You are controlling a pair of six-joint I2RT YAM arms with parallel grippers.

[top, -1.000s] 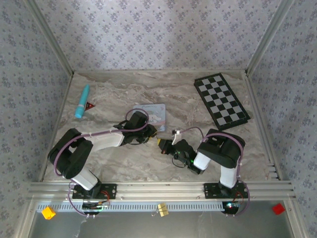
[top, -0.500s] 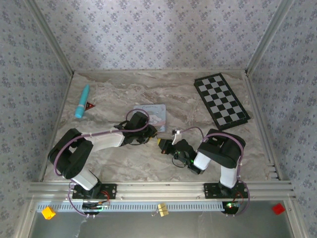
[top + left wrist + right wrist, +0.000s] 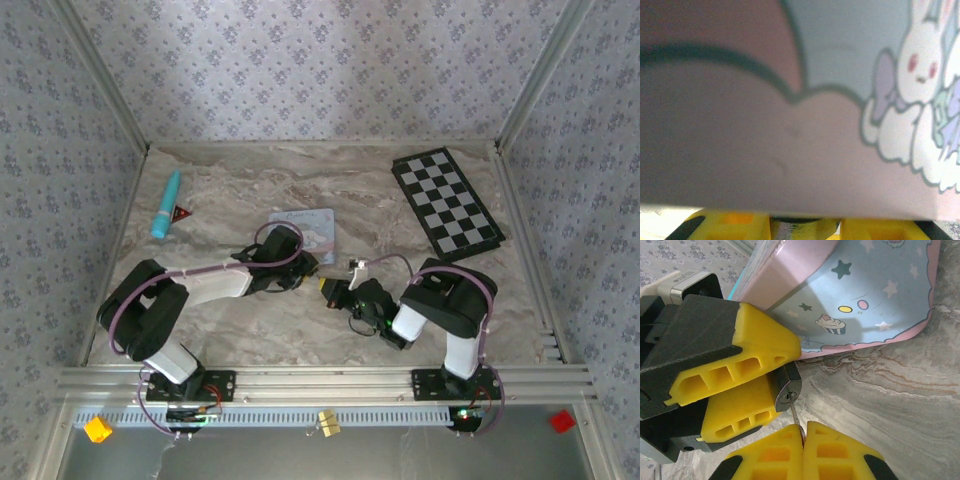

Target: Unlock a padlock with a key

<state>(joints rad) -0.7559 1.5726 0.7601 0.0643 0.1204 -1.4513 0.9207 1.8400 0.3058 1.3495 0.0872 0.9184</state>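
On the marbled table (image 3: 900, 405) lies the cartoon tin (image 3: 875, 285), with our work just beside its pink rim. Our left gripper (image 3: 783, 374) is clamped on the padlock (image 3: 788, 390), its keyhole face turned toward our right gripper (image 3: 803, 432). That gripper's jaws are pinched tight on the thin key (image 3: 794, 415), whose tip is at the keyhole; we cannot tell if it has entered. We judge the padlock light, rigid and slick, best held by its flat body sides, clear of shackle and keyway. The slender key could twist in our pinch.
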